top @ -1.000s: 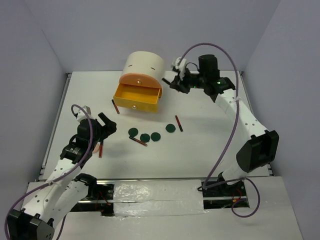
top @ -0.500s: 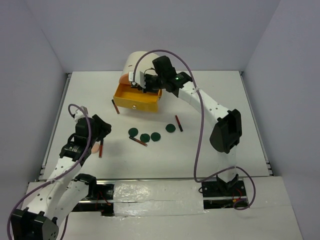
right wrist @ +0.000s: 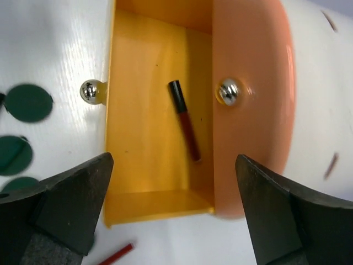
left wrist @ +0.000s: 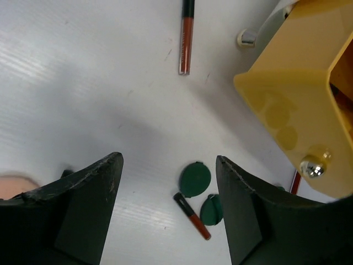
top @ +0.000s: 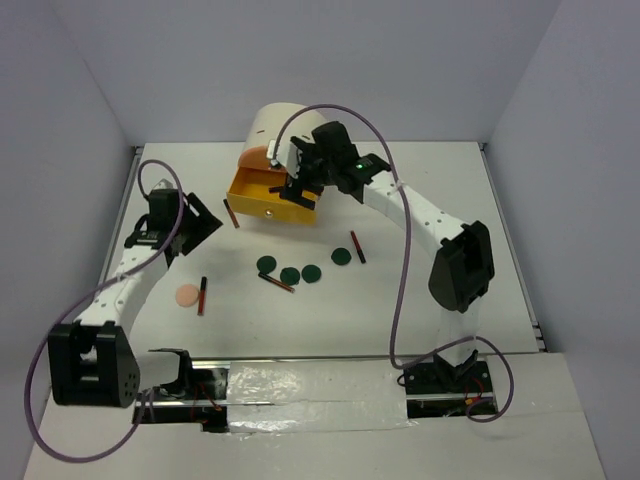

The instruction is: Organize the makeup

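While left claw (left wrist: 168,160) and right claw (right wrist: 174,160) gape, black-capped red stick (right wrist: 186,124) lies in drawer (right wrist: 140,143).

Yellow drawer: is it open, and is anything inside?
Open. The yellow drawer is pulled out, with one dark-red stick lying on its floor.

Makeup around the open drawer (top: 275,197)
A stick (right wrist: 185,120) lies in it; a second stick (top: 231,213) just left of it; four discs (top: 290,274) in a row before it; the puff (top: 187,295) front-left.
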